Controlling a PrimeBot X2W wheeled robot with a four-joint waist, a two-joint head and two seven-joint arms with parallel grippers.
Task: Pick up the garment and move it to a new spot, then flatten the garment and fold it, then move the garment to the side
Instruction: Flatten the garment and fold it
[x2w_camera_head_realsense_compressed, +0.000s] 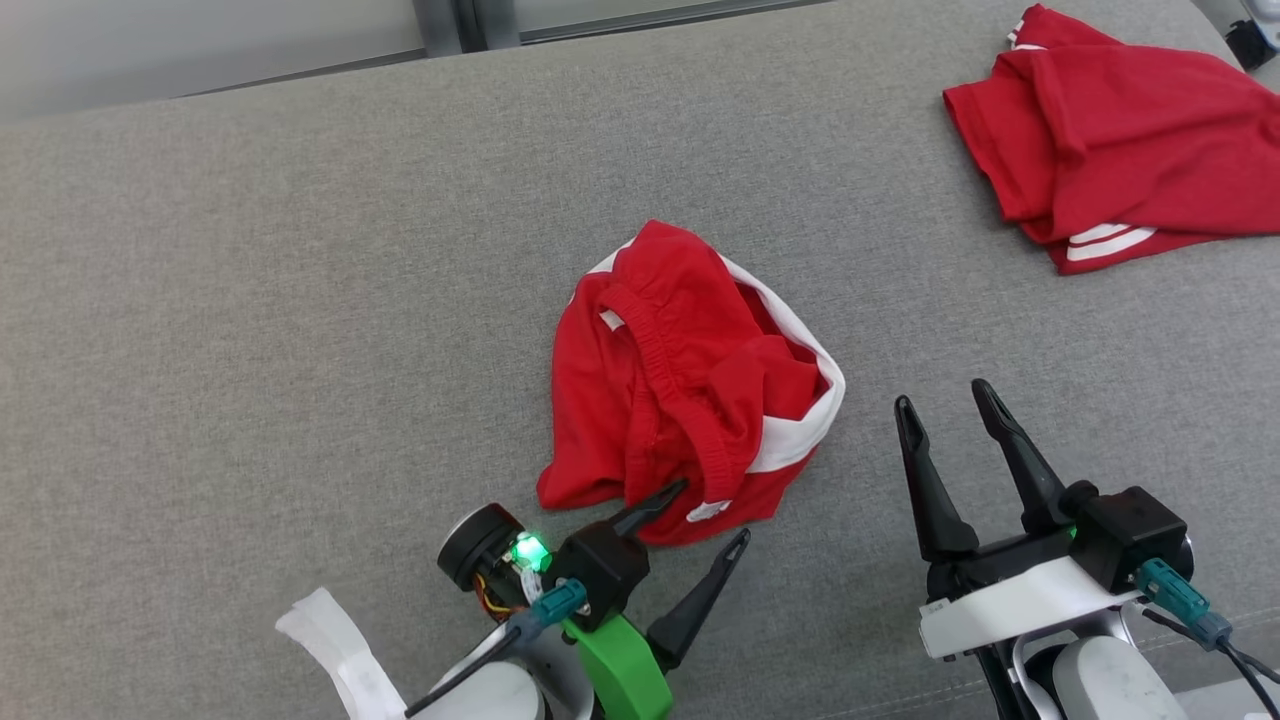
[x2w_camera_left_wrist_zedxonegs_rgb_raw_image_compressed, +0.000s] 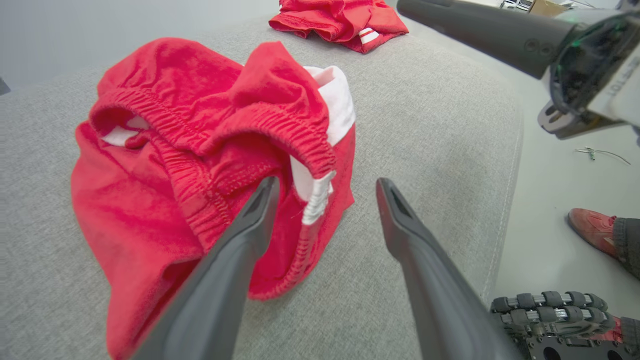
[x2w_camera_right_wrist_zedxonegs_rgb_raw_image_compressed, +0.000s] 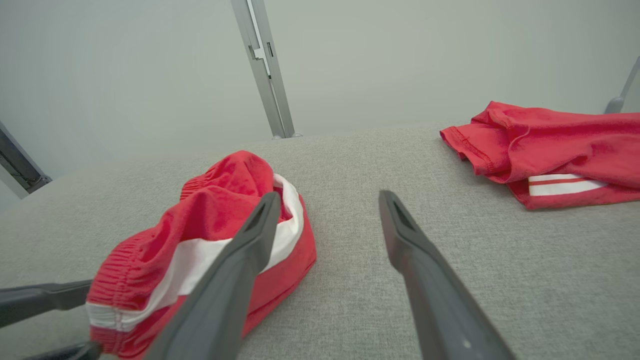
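Head view showed the garment (x2w_camera_head_realsense_compressed: 690, 390) crumpled, unfolded; left gripper (x2w_camera_head_realsense_compressed: 714, 508) spread wide at its hem, holding nothing, right gripper (x2w_camera_head_realsense_compressed: 943, 392) likewise wide and empty; all 3 steps seemingly lay ahead.

We're looking down from the head; both wrist cams are sitting low, close, sharing the red shorts (x2w_camera_left_wrist_zedxonegs_rgb_raw_image_compressed: 150, 210).

In the head view, the garment (x2w_camera_head_realsense_compressed: 690, 390) lies mid-frame on the cushion (x2w_camera_head_realsense_compressed: 250, 300), with a second garment (x2w_camera_head_realsense_compressed: 1120, 150) at upper right. The left hand (x2w_camera_head_realsense_compressed: 712, 510) is at the first garment's lower edge, and the right hand (x2w_camera_head_realsense_compressed: 942, 393) is just right of it.
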